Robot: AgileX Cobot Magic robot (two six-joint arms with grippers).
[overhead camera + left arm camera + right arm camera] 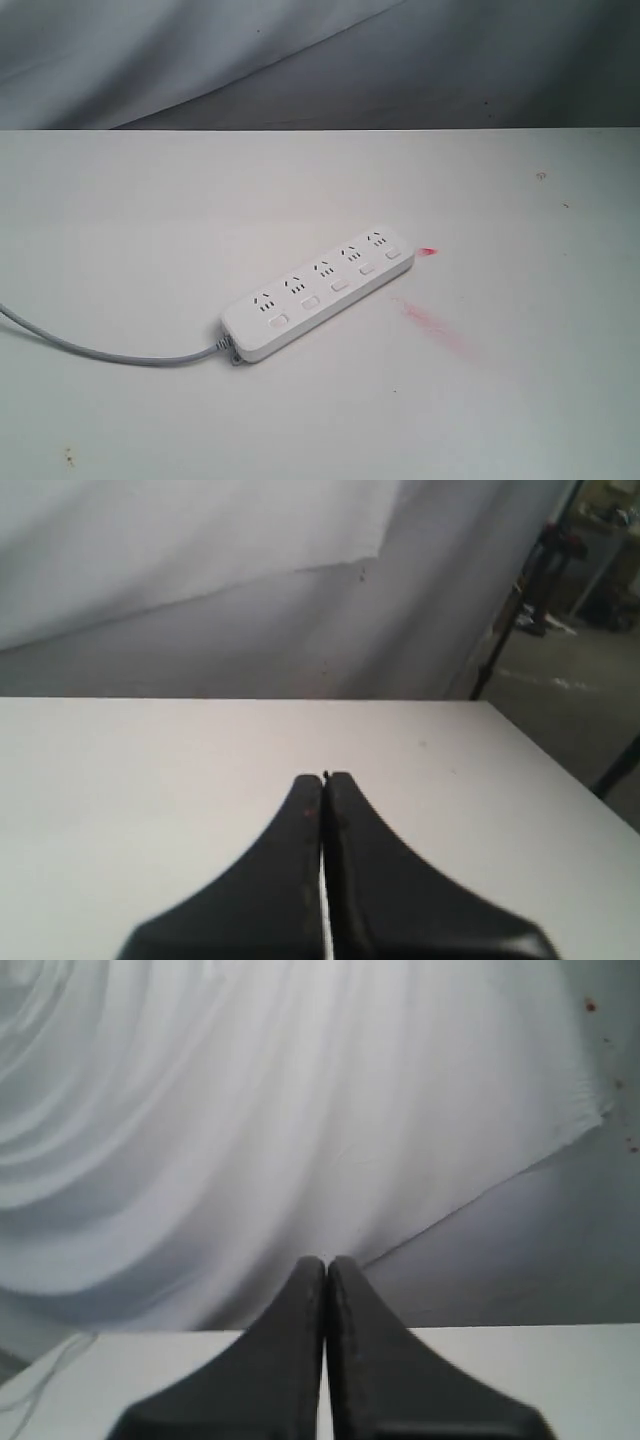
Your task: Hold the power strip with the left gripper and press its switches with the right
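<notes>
The power strip [320, 290] lies flat on the white desk [150, 220], set at a slant in the exterior view, sockets facing up. Its five switches [339, 285] run in a row along the side of the strip nearer the camera, one beside each socket group. A grey cord [100, 350] leaves the strip's nearer end and curves away across the desk to the edge of that view. Just beside the strip's far end is a small red mark [428, 253], and a longer pink smear [435, 325] lies on the desk near the same end. Behind the strip, past the desk's far edge, hangs a pale cloth [250, 50].

Neither arm shows in the exterior view, and nothing touches the strip. The left gripper [324, 777] has its black jaws pressed together with nothing between them, above bare desk. The right gripper [326, 1260] is likewise closed and empty, with the cloth beyond it.
</notes>
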